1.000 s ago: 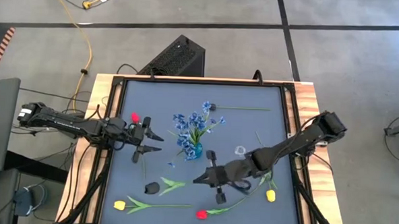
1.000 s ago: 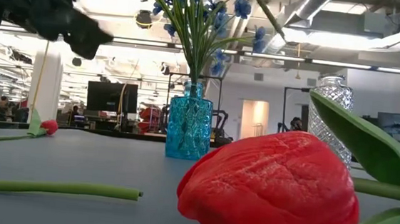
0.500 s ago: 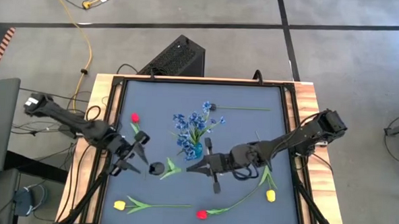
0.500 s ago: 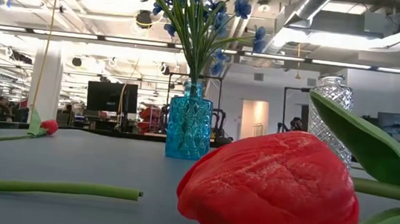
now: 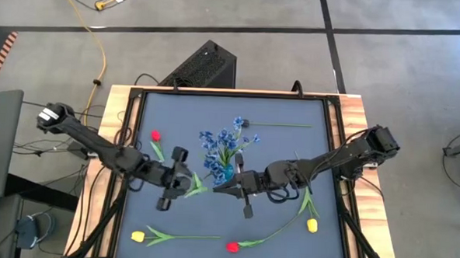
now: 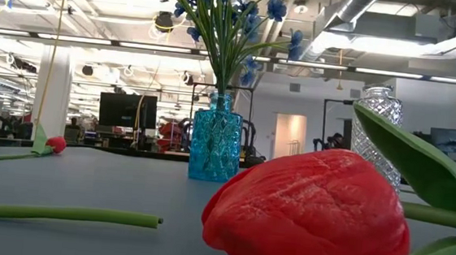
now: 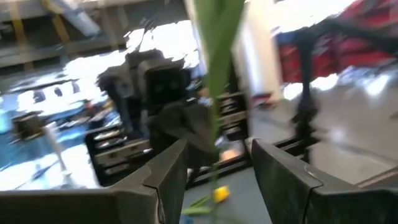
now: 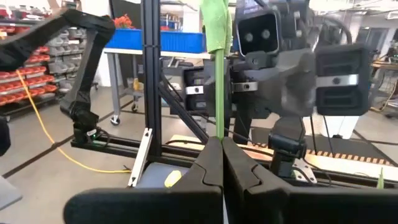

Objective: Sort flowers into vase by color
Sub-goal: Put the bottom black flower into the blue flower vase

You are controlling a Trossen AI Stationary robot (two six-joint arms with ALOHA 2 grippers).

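Observation:
My right gripper (image 5: 216,189) is shut on a short green-stemmed flower (image 5: 196,186) near the table's middle, in front of the blue vase (image 5: 222,174), which holds blue flowers (image 6: 224,21). The held flower's leaves point toward my left gripper (image 5: 187,181). In the high view that gripper hides the blossom end. My left gripper (image 7: 217,149) is open. Its fingers stand on either side of the stem (image 7: 216,93), apart from it. Neither gripper shows in the low view. My right gripper (image 8: 222,146) pinches the flower's green stem (image 8: 219,118) between its two shut fingertips, near the stem's lower end. The fingers lie about level and point toward the table's left. The flower is lifted clear of the table. Its stem rises beyond the fingertips to a leaf (image 8: 216,25).
Near the front edge lie a red tulip (image 5: 231,246) and a yellow tulip (image 5: 137,236). A second yellow tulip (image 5: 312,224) lies at the right, a second red tulip (image 5: 156,135) at the left, and a black flower (image 5: 240,123) at the far side. A clear glass vase (image 6: 378,115) stands by the blue one.
My right gripper has carried the flower up off the table and toward the far left, to beside the blue vase, and has tipped up to about level. My left gripper has swung from the left side toward the table's middle, rising, and now has its open fingers around the stem.

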